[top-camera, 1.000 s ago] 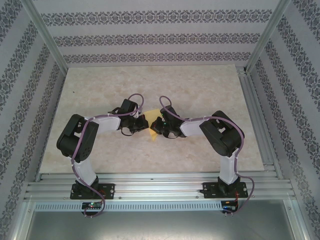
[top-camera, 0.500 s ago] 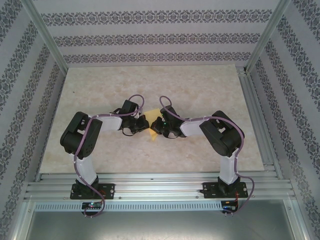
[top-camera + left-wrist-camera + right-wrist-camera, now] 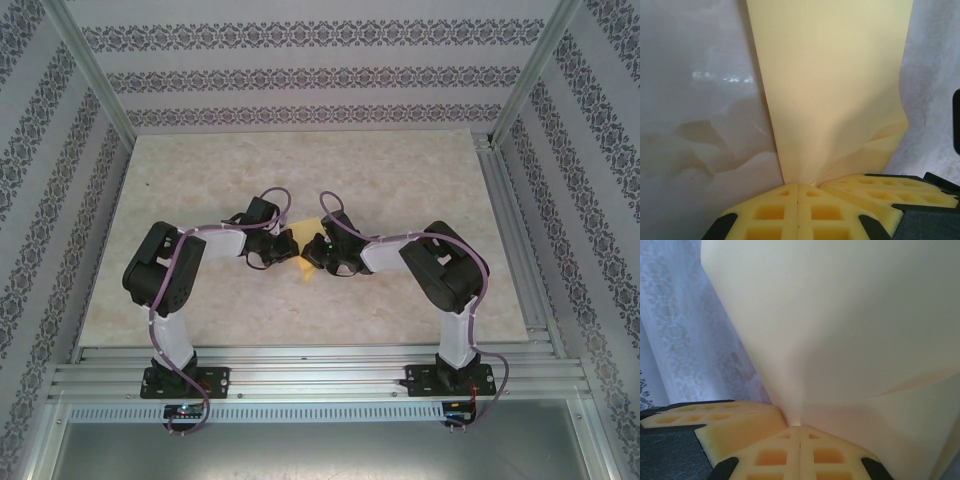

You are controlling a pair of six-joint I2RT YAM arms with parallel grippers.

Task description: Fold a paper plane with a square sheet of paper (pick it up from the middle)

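Spanning both: square sheet of paper [image 3: 832, 95] | pinched by left gripper [image 3: 798, 187]; right gripper [image 3: 800, 428]

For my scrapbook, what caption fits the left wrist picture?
Left gripper shut on the square sheet of paper, pale table behind.

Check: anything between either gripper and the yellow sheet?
Nothing visible stands between them. The left gripper is shut on the square sheet of paper, which runs straight up from its closed pads. The right gripper is shut on the same sheet, its pads closed directly on the paper.
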